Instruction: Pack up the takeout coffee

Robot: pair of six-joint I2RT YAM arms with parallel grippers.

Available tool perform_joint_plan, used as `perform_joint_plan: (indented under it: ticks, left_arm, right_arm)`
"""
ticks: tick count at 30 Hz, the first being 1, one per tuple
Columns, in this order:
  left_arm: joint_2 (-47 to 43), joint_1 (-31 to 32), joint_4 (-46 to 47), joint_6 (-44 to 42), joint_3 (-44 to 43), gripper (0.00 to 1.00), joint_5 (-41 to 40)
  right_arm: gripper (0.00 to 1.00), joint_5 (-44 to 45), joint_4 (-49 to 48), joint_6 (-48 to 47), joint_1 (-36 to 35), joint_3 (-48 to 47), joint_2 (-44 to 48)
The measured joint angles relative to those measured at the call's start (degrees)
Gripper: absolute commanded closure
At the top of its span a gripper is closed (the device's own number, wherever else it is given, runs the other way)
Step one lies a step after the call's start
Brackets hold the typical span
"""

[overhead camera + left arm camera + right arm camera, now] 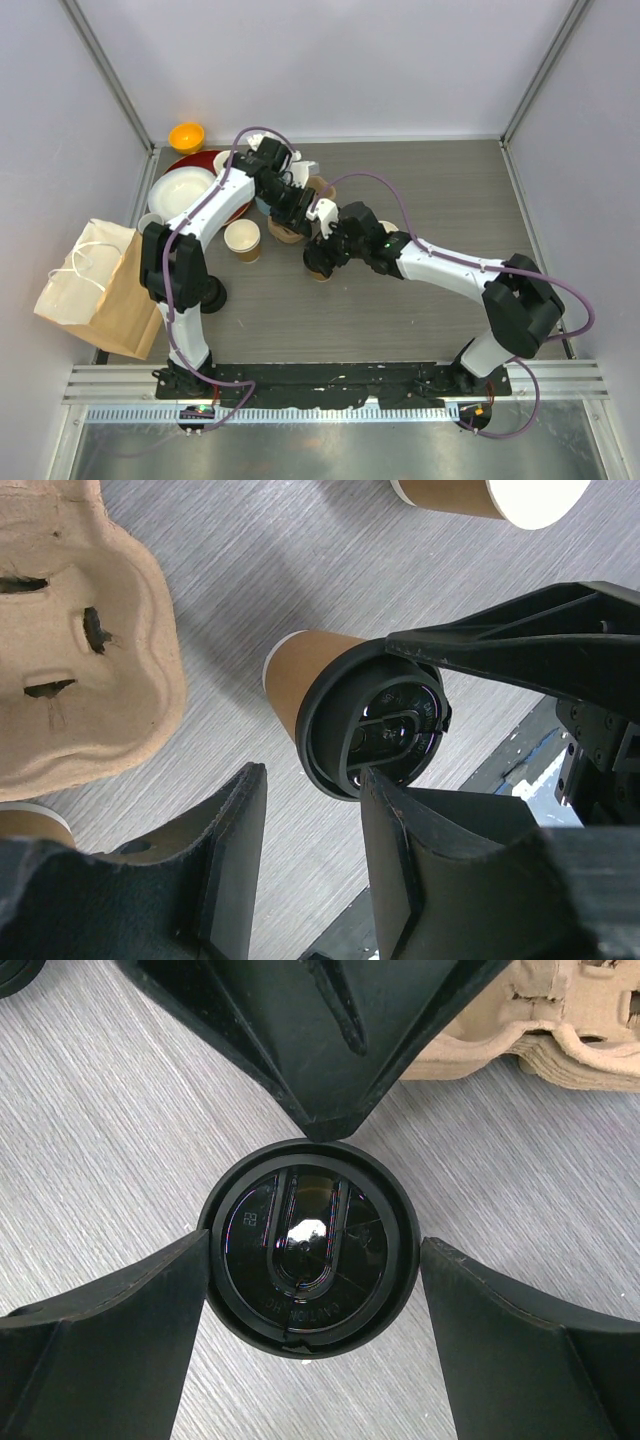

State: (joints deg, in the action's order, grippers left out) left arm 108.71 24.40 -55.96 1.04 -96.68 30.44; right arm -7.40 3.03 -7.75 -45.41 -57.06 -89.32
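so far, one lidded cup stands mid-table. we note the right gripper released, jaws wide beside the lid; the left gripper parted, empty, one tip at the rim. second cup unlidded, carrier empty, bag at the table's left edge: nothing packed yet, we judge.

1. Top external: fixed above and behind the arm bases, facing down and forward; distant, with the whole counter in frame.
2. Left wrist: close and oblique, looking past the left fingers.
3. Right wrist: very close, looking straight down between the right fingers.
4. All three views share the lidded cup; both wrist views catch the pulp carrier.
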Motion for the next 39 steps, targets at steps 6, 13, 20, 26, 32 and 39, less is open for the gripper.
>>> perform_joint_plan:
  ticks: [6,13,20,26,32,39]
  left_arm:
    - [0.0,-0.04,-0.02,0.0,0.0,0.55,0.37]
    - [0.0,-0.04,0.04,0.0,1.2,0.59,0.63]
    - [-0.07,-1.51,-0.02,0.61,4.15,0.58,2.58]
    - [-2.78,-3.98,0.59,1.62,5.62,0.64,3.78]
    - [-7.54,-4.57,2.12,4.72,13.35,0.69,6.45]
    - [-8.52,-4.66,7.21,13.0,23.28,0.67,9.46]
  right_arm:
    - [0.17,0.02,-2.25,-0.46,-0.15,-0.44,-1.42]
    - [0.18,0.26,-5.03,-0.94,-0.2,-0.04,-2.34]
    - [0.23,1.18,-10.97,-0.46,-0.2,3.15,-2.29]
    - [0.26,2.49,-14.58,0.17,-0.31,4.72,-2.58]
    - [0.27,3.37,-16.81,1.09,-0.39,5.88,-2.54]
    - [0.28,4.15,-18.25,2.36,-0.57,6.6,-2.43]
